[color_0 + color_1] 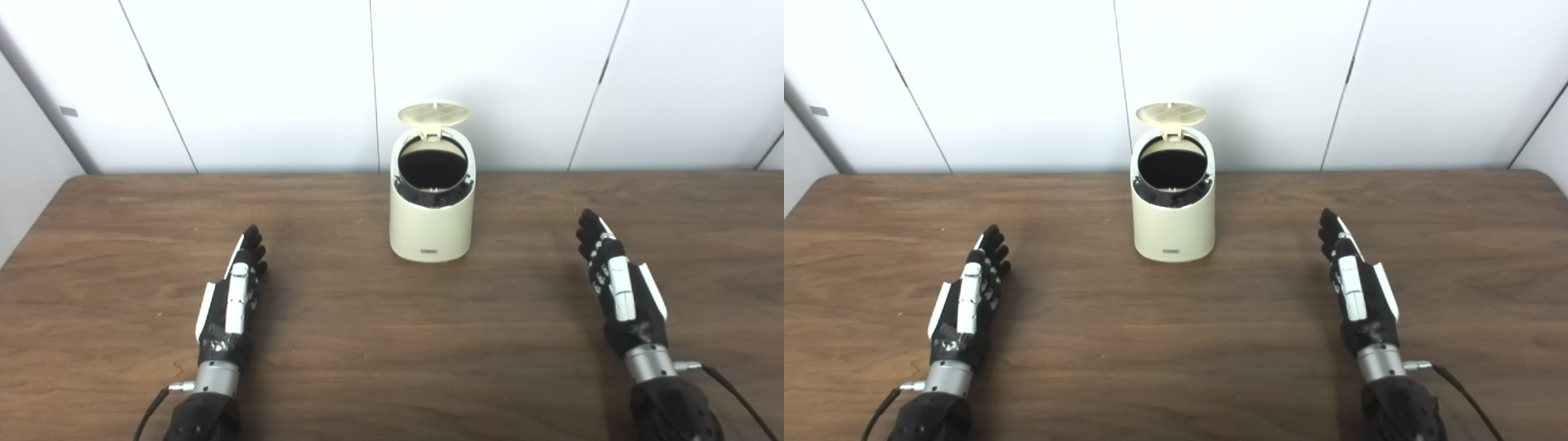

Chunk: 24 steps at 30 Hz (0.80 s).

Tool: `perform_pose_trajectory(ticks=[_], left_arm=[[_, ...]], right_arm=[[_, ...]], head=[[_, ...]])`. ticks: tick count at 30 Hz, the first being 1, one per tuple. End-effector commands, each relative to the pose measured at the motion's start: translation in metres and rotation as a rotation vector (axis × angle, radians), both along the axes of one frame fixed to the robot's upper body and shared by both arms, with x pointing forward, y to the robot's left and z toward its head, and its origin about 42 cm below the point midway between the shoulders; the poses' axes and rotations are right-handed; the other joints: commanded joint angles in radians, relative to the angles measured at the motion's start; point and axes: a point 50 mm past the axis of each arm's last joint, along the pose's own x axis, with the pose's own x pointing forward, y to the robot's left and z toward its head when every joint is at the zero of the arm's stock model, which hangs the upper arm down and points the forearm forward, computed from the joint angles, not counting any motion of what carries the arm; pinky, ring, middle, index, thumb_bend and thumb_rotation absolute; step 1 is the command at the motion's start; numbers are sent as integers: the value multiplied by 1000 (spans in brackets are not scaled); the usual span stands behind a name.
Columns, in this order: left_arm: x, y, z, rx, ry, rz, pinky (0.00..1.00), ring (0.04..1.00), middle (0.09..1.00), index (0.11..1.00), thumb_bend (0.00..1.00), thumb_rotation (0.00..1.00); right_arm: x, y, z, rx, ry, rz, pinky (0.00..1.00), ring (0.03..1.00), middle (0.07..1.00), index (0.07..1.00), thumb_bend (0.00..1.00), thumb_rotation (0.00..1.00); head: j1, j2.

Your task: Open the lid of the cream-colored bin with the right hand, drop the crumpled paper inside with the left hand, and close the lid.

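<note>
the left hand (pixel 231 294) lies edge-up low over the wooden table (pixel 367 343), fingers extended and released, grasping nothing. no crumpled paper is visible in either view; whether it sits inside the bin cannot be determined, because the interior reads only as a dark opening. the cream-colored bin (pixel 432 229) stands upright at table centre near the back edge, well apart from both hands. its lid (pixel 433 114) is raised on the rear hinge, tilted back toward the white wall panels (pixel 257 79). the right hand (pixel 618 285) mirrors the left, fingers extended and released, holding nothing. judged status: lid open, closing step outstanding. hazards: the bin appears light and unsecured, so a closing push applied to the lid from the front or side could slide or tip it backward. a downward press landing off the lid could leave it unlatched. the right hand must cross a wide gap, so a misjudged reach could strike the bin wall.
</note>
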Motion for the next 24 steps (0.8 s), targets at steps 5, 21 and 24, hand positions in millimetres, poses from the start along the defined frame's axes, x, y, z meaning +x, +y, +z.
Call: perform_pose_trajectory(ticks=[5, 21, 24], left_arm=[[0, 4, -8, 19, 1, -5, 1000, 1000, 1000, 1000, 377, 1000], [-6, 1, -28, 24, 28, -13, 1000, 1000, 1000, 1000, 383, 1000], [-8, -1, -31, 27, 30, -9, 1000, 1000, 1000, 1000, 377, 1000]], right_arm=[[-9, 4, -5, -4, -1, -21, 1000, 994, 990, 979, 628, 1000], [6, 4, 12, -125, -22, -19, 962, 977, 984, 966, 661, 1000], [17, 5, 25, -134, -45, -3, 987, 985, 983, 963, 677, 1000]], head=[[-11, -3], [-24, -77], [-20, -95]])
